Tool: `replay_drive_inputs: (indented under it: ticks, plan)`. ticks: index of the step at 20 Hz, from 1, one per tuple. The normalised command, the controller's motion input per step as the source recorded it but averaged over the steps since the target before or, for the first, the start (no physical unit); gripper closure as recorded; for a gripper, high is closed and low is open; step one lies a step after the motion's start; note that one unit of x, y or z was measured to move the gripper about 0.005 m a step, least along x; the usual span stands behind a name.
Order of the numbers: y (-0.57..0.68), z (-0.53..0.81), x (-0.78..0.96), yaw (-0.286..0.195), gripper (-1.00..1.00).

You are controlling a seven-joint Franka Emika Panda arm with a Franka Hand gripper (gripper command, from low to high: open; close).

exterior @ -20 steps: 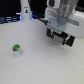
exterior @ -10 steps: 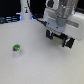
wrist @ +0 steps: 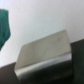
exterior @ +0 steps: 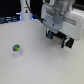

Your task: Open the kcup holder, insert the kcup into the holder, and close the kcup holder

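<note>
The kcup (exterior: 16,48), a small pale pod with a bright green top, stands upright on the white table (exterior: 35,65) towards the exterior view's left. My gripper (exterior: 60,39) hangs well away from it, towards the exterior view's right, with its dark fingers apart and nothing held between them. In the wrist view the kcup holder (wrist: 45,52) appears as a dark box with a shiny flat top, close below the camera. One finger shows at the left edge of that view. In the exterior view the arm hides the holder.
A tall white bottle-shaped object (exterior: 26,11) stands at the back, at the table's far edge. A blurred green finger pad lies at the border of the wrist view.
</note>
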Motion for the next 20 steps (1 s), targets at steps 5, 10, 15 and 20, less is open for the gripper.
replay_drive_inputs:
  ticks: [5,10,15,20]
  plan:
    - [-0.54,0.21,-0.11,-0.235,-1.0]
    - [-0.46,0.06,-0.25,-0.255,-1.0]
    - [-0.48,0.01,-0.28,-0.255,-1.0]
    - [-0.52,0.0,-0.3,-0.247,-1.0]
